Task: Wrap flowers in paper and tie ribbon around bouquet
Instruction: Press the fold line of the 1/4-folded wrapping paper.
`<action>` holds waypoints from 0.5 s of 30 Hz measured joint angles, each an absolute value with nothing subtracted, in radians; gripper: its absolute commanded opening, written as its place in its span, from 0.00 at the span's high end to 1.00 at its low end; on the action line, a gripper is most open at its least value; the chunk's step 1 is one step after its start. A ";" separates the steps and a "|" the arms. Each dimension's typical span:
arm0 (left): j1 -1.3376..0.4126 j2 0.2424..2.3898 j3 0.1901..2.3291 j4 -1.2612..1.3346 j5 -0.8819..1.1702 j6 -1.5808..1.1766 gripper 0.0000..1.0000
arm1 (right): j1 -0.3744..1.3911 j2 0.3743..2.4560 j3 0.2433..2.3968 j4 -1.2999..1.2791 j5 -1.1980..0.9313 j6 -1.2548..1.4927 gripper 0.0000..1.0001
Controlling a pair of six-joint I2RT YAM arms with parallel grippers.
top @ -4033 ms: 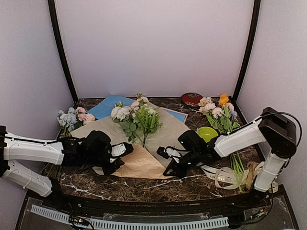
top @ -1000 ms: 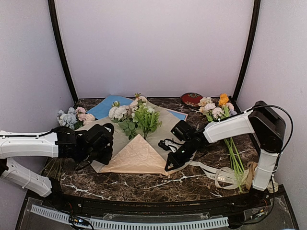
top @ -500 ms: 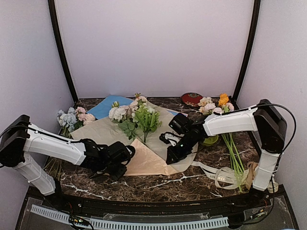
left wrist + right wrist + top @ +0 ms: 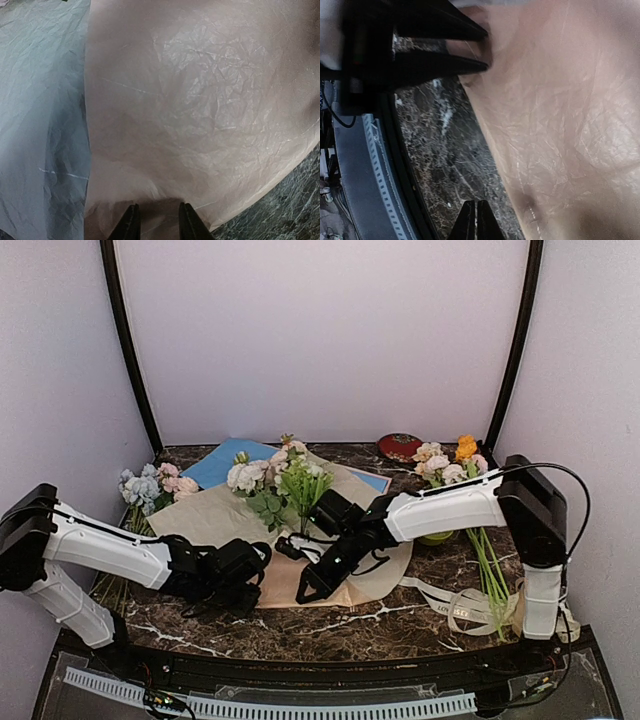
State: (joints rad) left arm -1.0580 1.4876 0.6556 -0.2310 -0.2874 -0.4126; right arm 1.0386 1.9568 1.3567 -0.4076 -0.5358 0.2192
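Tan paper point(image 4: 355, 570) lies folded under the flowers point(image 4: 285, 485), its near edge under the part-open left gripper point(image 4: 156, 222), while the clenched, empty right gripper point(image 4: 305, 592) has slid left, leaving bare marble table point(image 4: 400, 625) in front.

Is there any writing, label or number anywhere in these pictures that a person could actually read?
Dark printed lettering on the ribbon, lying right of the paper: too small and blurred to read.
No other words, numbers or signs show, in the overhead view or in either wrist view.
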 measured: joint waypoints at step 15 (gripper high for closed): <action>-1.024 1.430 0.601 -0.215 -0.247 -0.501 0.74 | 0.921 1.979 1.123 -0.266 -0.640 0.276 0.99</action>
